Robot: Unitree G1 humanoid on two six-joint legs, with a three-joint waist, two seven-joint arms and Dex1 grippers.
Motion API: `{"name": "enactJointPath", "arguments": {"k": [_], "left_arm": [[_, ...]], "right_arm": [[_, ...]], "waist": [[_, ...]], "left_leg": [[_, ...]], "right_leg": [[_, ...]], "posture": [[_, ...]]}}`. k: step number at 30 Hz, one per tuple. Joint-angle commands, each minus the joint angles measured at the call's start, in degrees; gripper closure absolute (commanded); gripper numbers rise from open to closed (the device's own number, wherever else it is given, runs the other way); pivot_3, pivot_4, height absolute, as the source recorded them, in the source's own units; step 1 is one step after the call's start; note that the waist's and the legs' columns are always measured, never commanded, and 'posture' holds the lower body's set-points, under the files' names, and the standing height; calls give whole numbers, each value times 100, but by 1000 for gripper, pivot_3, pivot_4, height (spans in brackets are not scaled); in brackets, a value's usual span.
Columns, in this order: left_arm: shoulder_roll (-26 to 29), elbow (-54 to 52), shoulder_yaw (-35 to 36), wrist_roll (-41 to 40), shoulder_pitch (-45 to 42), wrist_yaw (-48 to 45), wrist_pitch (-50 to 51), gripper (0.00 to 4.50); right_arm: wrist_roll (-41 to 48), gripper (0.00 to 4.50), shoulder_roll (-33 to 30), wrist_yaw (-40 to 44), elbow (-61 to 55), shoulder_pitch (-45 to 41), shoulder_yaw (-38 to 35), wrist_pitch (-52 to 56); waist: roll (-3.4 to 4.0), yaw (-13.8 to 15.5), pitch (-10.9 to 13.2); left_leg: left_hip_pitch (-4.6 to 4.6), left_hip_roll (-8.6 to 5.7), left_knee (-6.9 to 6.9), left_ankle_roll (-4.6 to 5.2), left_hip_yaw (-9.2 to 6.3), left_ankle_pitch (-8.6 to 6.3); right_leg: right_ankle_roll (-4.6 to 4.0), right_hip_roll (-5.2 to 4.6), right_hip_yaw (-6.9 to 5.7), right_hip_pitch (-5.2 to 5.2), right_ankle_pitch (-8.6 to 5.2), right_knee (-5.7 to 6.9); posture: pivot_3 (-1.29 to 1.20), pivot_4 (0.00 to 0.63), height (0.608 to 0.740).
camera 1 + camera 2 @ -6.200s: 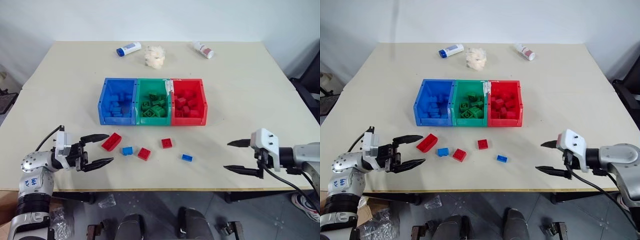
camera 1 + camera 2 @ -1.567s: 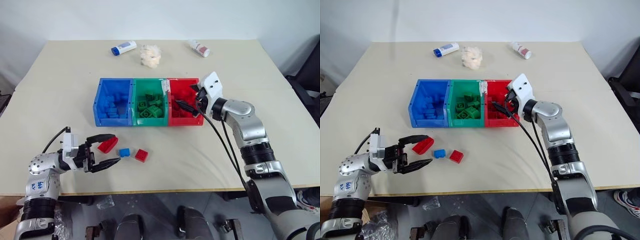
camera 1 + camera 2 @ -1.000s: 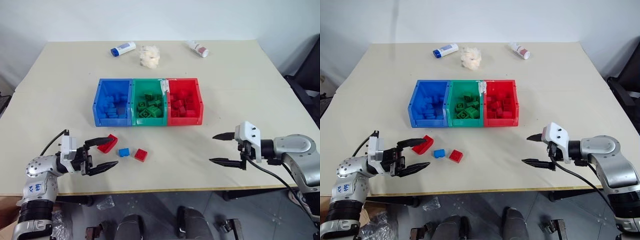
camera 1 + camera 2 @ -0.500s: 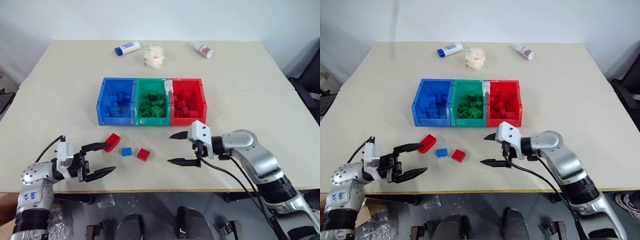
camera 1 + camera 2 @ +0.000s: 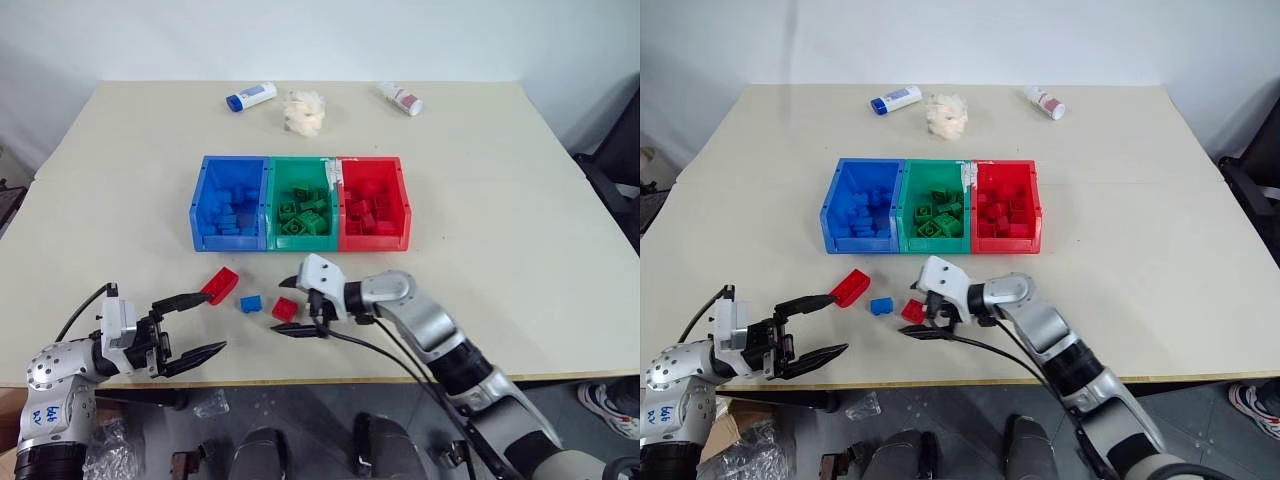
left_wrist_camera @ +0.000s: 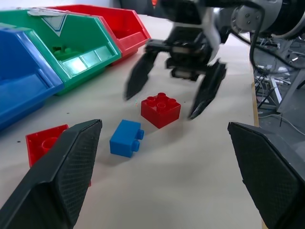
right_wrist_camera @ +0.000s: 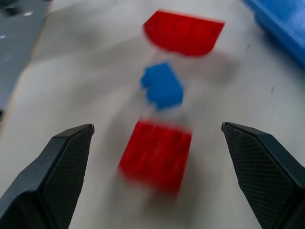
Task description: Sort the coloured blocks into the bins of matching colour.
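Note:
The bins stand in a row mid-table: blue (image 5: 228,241), green (image 5: 303,241) and red (image 5: 374,241), each holding blocks of its own colour. Three loose blocks lie in front of them: a flat red brick (image 5: 220,285), a small blue brick (image 5: 251,302) and a small red brick (image 5: 285,309). My right gripper (image 5: 277,306) is open, reaching in from the right, with one finger on each side of the small red brick (image 7: 156,155), not closed on it. My left gripper (image 5: 213,321) is open and empty near the front left edge, short of the flat red brick (image 6: 45,143).
At the table's far side lie a white tube with a blue cap (image 5: 250,96), a cream fluffy wad (image 5: 303,112) and a white tube with a reddish label (image 5: 402,98). The table's front edge runs just below both grippers. A dark chair (image 5: 615,180) stands off the right side.
My right arm has swept left along the front of the table, from the right side to the small red brick, now open. The left gripper has barely moved.

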Motion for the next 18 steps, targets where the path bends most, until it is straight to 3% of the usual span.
{"name": "enactJointPath", "arguments": {"k": [1,8,13,18], "left_arm": [[63,-155,125,-119,31,26,-12,0],[16,16,21,-50,-178,26,-30,0],[-10,185,-92,-24,-407,-41,-31,0],[-25,406,-217,6,-669,-140,-58,0]], "right_arm": [[-48,525,2,38,-15,-38,-54,-180],[201,3017,-279,290,-629,218,-293,-66],[576,3044,-457,305,-1261,351,-667,318],[1207,3044,-689,33,-1878,339,-1563,927]], "waist": [[-1,15,0],[-1,3,0],[0,4,0],[-1,16,0]], "left_leg": [[-1,-1,1,1,-1,-1],[-2,0,0,1,-1,-2],[-2,0,-1,1,-1,-2],[-4,-1,0,1,-1,-2]], "right_leg": [[0,0,0,1,0,-1],[1,0,-1,0,0,-1],[1,0,-1,0,0,-2],[1,0,-1,0,1,-4]], "posture": [[0,150,740],[0,150,740],[0,150,740],[0,150,740]]}}
